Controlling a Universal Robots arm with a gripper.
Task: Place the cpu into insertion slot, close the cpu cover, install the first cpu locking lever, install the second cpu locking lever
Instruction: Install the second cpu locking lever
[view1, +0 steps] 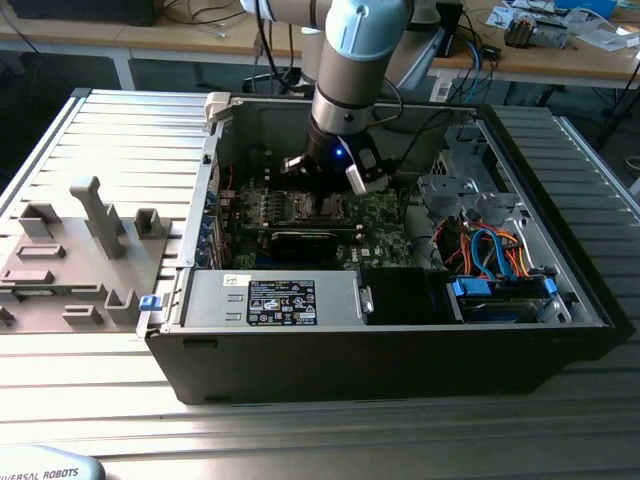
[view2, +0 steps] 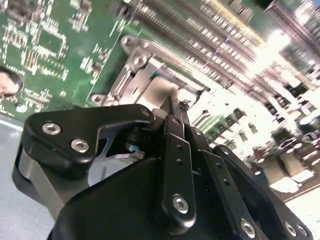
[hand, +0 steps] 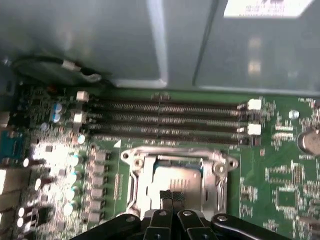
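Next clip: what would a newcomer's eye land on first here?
The arm reaching down into the open computer case in the exterior view. Both wrist views show its hand with fingertips pressed together just over the silver cpu cover, which lies closed on the slot with the cpu showing through its cut-out, beside the memory slots.

Wrist views blurred — glare on board (view2: 280, 45)

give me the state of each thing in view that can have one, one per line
cpu: seated flat in the insertion slot
insertion slot: occupied
cpu cover: lowered over the socket, framing the chip
end effector: fingers together, tips right over the cpu, holding nothing
computer case: side open, board exposed
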